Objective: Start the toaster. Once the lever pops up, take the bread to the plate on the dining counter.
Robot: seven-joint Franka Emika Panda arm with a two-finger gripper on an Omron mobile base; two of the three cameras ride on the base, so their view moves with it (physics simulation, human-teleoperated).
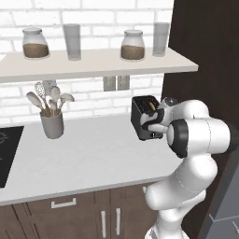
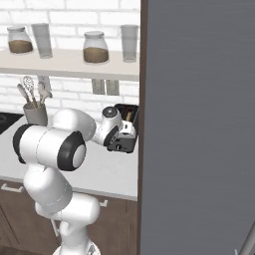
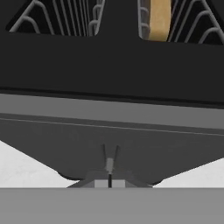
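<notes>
Tool pressing in at the toaster's front

The tool point(image 1: 150, 125) is sitting pinched shut, holding nothing — right against the toaster point(image 1: 142, 112) at the bench's point(image 1: 93, 154) back; the bread point(image 3: 159, 18) is standing upright in a top slot, above and beyond the tips.

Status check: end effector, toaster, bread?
End effector shut, pressed close to the toaster front. Bread sits in a slot. Nothing seen in the way.
</notes>
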